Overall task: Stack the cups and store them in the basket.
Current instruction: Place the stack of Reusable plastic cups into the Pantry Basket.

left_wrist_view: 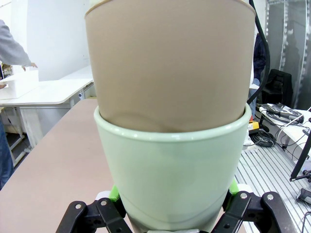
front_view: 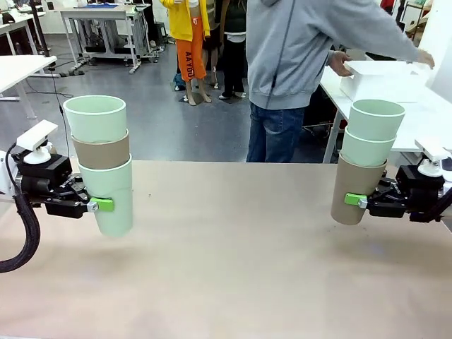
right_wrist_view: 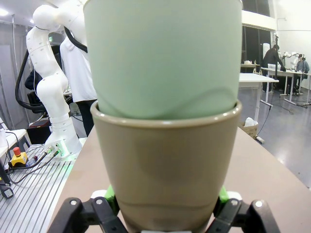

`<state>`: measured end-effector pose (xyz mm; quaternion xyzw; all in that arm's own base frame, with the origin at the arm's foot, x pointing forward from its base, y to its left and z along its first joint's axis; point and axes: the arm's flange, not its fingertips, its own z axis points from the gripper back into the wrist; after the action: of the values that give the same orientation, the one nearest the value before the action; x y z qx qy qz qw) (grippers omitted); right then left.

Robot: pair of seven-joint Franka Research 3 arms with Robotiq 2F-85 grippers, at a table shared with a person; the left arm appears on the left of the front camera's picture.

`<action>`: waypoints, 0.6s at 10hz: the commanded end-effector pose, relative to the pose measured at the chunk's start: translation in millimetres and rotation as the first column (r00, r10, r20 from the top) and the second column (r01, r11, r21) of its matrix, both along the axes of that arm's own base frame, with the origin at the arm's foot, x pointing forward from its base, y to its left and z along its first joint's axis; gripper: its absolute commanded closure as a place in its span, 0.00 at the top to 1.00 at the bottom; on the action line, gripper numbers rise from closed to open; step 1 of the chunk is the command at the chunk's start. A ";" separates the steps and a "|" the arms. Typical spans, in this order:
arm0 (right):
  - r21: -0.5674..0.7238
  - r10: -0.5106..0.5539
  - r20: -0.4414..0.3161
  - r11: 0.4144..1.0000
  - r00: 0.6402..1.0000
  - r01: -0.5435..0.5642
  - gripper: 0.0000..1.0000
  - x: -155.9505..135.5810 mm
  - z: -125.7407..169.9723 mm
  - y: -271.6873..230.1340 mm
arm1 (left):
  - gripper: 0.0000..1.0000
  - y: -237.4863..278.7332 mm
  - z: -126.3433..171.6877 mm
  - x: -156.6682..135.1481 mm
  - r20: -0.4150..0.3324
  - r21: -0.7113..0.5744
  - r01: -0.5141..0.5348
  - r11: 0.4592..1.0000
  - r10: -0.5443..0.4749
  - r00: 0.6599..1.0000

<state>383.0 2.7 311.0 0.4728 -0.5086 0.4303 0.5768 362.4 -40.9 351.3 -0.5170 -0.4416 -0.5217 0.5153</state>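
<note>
My left gripper (front_view: pixel 106 205) is shut on the mint bottom cup (left_wrist_view: pixel 170 170) of a three-cup stack (front_view: pixel 104 159), held upright above the left of the table. A tan cup (left_wrist_view: pixel 170 73) sits in that mint cup, and a mint one is on top. Over the table's right side, my right gripper (front_view: pixel 353 200) is shut on the tan bottom cup (right_wrist_view: pixel 165 165) of a second stack (front_view: pixel 367 152), which leans slightly. Two mint cups (right_wrist_view: pixel 163 58) are nested in it. The white basket (front_view: pixel 381 79) stands on a side table at the far right, with the person's hands on it.
The tan tabletop (front_view: pixel 233 247) lies bare between the two arms. A person in a grey hoodie (front_view: pixel 296 49) stands at the far edge, turned towards the white side table (front_view: pixel 424 113) on the right. More white tables stand farther back on the left.
</note>
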 end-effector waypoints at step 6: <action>-0.001 -0.001 0.012 1.000 1.000 0.001 0.84 0.3 4.3 -0.2 | 0.87 1.7 3.1 -0.9 0.013 -0.009 -0.001 1.000 0.002 1.000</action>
<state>383.0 2.7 311.0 0.4728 -0.5086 0.4303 0.5768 362.4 -40.9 351.3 -0.5170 -0.4416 -0.5217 0.5153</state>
